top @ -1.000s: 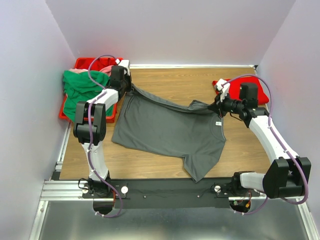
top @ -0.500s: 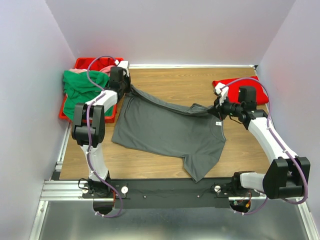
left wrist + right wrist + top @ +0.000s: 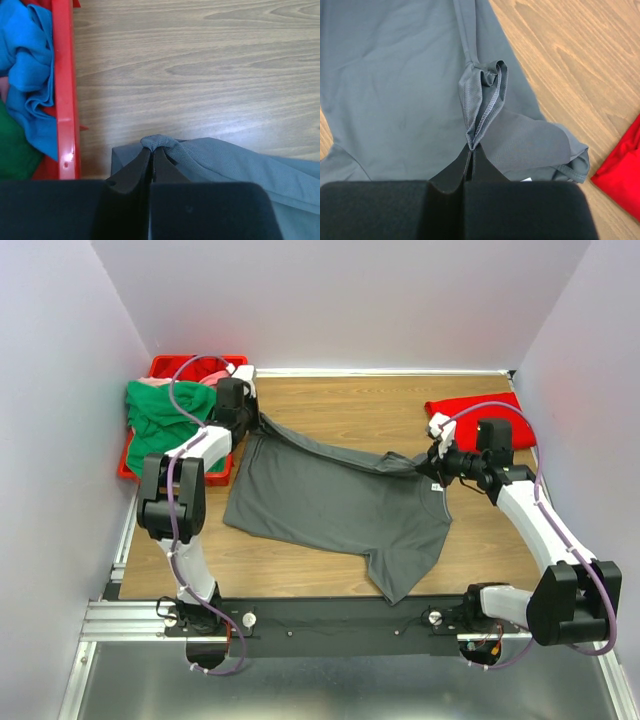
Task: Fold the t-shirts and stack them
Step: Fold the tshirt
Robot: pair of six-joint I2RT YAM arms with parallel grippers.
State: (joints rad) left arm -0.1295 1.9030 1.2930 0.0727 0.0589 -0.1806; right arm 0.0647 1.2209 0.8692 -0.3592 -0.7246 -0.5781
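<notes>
Top external view: the dark grey t-shirt (image 3: 335,505) is spread on the wooden table (image 3: 350,400), most of it flat, with its far edge lifted off the wood at 2 points. The left gripper (image 3: 250,422) is clamped on a pinch of cloth beside the red bin (image 3: 160,367), and the right gripper (image 3: 428,462) on a bunched fold near the collar. In both wrist views the jaws are pressed together with grey fabric nipped between them. The edge between the 2 holds is drawn into a taut ridge, presumably so that it can be laid down on the table where it is. A green t-shirt (image 3: 160,420) and a blue t-shirt (image 3: 27,60) are left in the bin. A red t-shirt (image 3: 475,408) lies far right, well apart, apparently as the start of the stack.
</notes>
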